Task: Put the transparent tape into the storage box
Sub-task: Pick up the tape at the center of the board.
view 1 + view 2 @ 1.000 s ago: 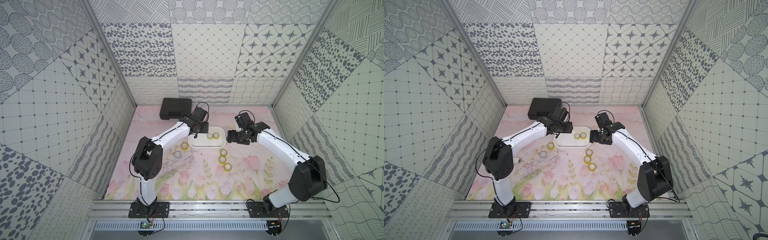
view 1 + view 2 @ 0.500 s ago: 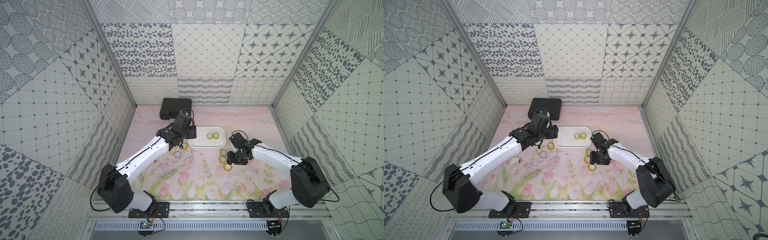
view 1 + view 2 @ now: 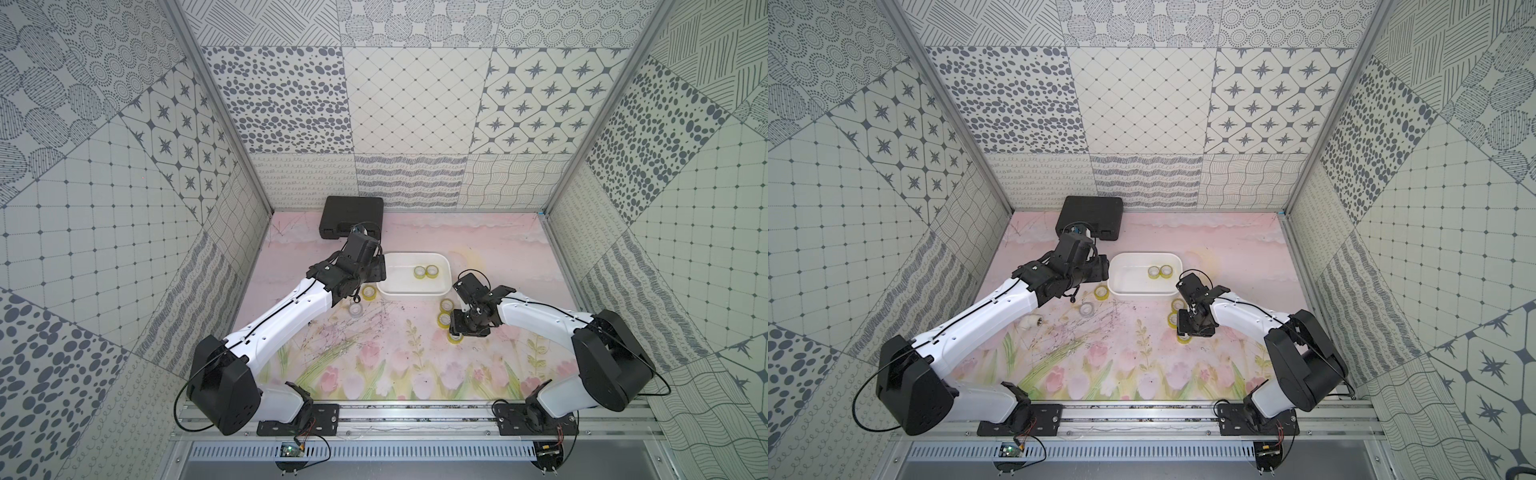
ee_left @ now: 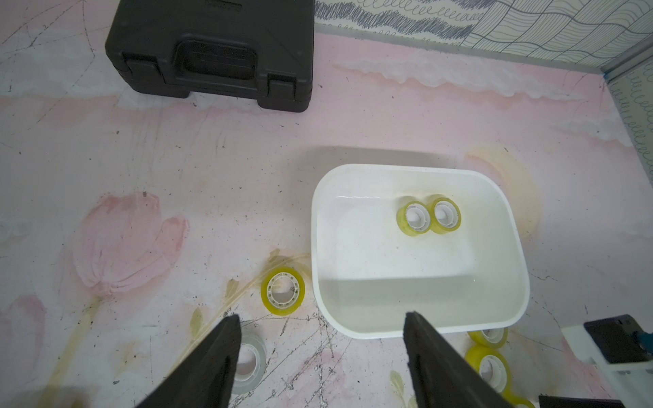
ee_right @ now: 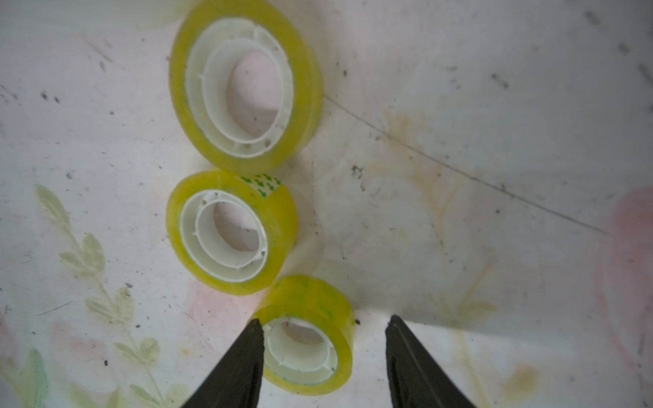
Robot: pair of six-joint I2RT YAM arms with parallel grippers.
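Observation:
The storage box [image 3: 445,266] is a white tub at mid-table with two yellowish transparent tape rolls [image 3: 419,272] [image 4: 444,214] lying in it. A yellow roll [image 4: 265,296] and a greyish roll [image 3: 355,309] lie on the table by its left end. Three yellow rolls lie in a line off its right front corner. My left gripper [image 4: 322,318] hovers open and empty beside the box's left end. My right gripper [image 5: 325,320] is low over the nearest roll [image 5: 311,296] of the line, open round it. One finger touches the roll's side and the other stands apart.
A black hard-shell case [image 3: 352,216] sits at the back left, behind my left gripper. A small white object [image 3: 1032,321] lies on the mat by my left forearm. Patterned walls close in the table on three sides.
Both grippers have left the box. The left drew back to the box's left end and opened wider. The right came down onto the line of rolls and its jaws have narrowed round the nearest one.

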